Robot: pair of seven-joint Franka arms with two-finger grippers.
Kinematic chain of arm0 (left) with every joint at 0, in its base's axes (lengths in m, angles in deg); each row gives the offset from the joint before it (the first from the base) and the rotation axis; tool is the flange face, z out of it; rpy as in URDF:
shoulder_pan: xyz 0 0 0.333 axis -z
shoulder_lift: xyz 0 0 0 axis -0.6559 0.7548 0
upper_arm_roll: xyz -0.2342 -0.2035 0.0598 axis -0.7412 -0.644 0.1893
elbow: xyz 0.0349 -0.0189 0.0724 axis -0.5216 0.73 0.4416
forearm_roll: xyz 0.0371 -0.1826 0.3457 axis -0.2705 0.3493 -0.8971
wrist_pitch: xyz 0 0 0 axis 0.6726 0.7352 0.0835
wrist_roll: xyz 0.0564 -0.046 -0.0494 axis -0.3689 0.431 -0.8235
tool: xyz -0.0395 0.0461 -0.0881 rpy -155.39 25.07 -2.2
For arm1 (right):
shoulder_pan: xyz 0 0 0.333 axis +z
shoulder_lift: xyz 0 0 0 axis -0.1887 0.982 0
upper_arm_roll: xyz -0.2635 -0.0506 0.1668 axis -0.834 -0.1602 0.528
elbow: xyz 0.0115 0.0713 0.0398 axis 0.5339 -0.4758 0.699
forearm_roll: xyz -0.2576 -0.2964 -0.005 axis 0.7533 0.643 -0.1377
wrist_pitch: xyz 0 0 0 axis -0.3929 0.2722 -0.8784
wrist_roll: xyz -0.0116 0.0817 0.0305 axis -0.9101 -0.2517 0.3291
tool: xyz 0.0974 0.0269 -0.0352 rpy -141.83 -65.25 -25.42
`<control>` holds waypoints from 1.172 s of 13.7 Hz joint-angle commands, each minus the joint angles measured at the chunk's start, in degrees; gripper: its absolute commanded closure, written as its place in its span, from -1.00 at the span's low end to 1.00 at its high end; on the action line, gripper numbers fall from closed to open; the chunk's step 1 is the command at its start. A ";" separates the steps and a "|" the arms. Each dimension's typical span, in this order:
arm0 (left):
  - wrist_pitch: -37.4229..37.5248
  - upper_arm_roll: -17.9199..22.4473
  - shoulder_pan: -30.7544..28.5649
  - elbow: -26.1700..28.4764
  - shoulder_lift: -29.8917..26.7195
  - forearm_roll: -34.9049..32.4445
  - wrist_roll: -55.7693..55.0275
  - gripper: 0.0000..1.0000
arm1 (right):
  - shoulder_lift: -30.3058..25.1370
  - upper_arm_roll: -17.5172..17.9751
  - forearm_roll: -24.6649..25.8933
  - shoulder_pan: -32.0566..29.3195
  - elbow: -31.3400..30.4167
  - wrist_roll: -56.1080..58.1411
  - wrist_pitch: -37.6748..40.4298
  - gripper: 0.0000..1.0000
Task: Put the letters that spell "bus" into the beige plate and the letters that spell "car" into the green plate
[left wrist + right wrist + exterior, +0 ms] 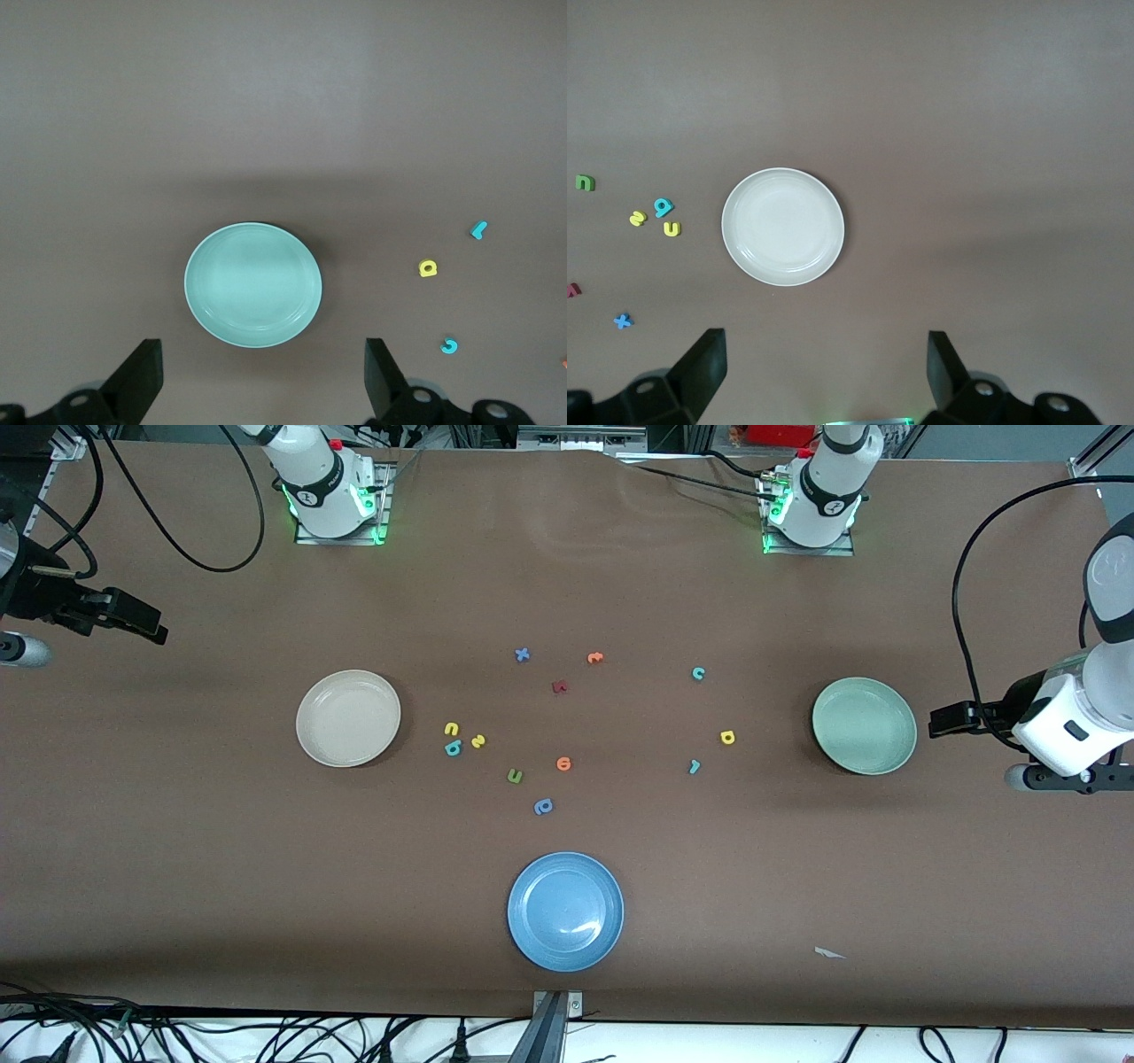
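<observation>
The beige plate (pixel 348 718) (pixel 783 227) lies toward the right arm's end, bare inside. Beside it cluster the yellow "u" (pixel 452 729) (pixel 671 229), teal "b" (pixel 453 747) (pixel 663 207) and yellow "s" (pixel 478 740) (pixel 638 218). The green plate (pixel 864 725) (pixel 252 284) lies toward the left arm's end, also bare. Near it are the teal "c" (pixel 698 673) (pixel 450 346), yellow "a" (pixel 727 737) (pixel 428 267) and teal "r" (pixel 694 766) (pixel 478 230). My left gripper (pixel 952 719) (pixel 263 385) hangs open high beside the green plate. My right gripper (pixel 133 618) (pixel 824 381) hangs open high beside the beige plate.
A blue plate (pixel 565 911) sits nearest the front camera. Mid-table lie a green "u" (pixel 515 777), an orange letter (pixel 563 763), a blue rounded letter (pixel 543 807), a blue "x" (pixel 522 654), an orange "t" (pixel 594 657) and a maroon letter (pixel 559 686).
</observation>
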 commanded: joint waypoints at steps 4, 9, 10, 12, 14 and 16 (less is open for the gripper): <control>-1.50 -0.29 3.05 3.50 0.75 6.95 -5.78 -1.00 | -0.37 0.78 0.14 -0.78 0.33 0.01 0.81 -1.00; -12.37 -0.29 8.39 12.70 1.02 7.69 -18.32 -1.00 | 2.00 0.86 0.14 1.77 0.33 0.19 0.81 -1.00; -15.09 -0.28 9.45 15.25 0.94 7.69 -20.35 -1.00 | 2.79 0.86 0.40 2.38 0.24 -0.07 0.64 -1.00; -20.28 -0.28 11.12 20.17 1.03 7.60 -23.26 -1.00 | 5.07 0.86 0.14 3.61 0.33 -0.34 0.02 -1.00; -25.82 -0.37 12.80 25.62 1.03 6.03 -25.72 -1.00 | 7.97 0.86 0.14 6.07 -0.02 -0.25 0.72 -1.00; -32.31 -0.37 14.11 30.28 1.03 5.93 -28.62 -0.99 | 9.73 0.86 0.14 9.67 -0.29 -0.43 -0.24 -1.00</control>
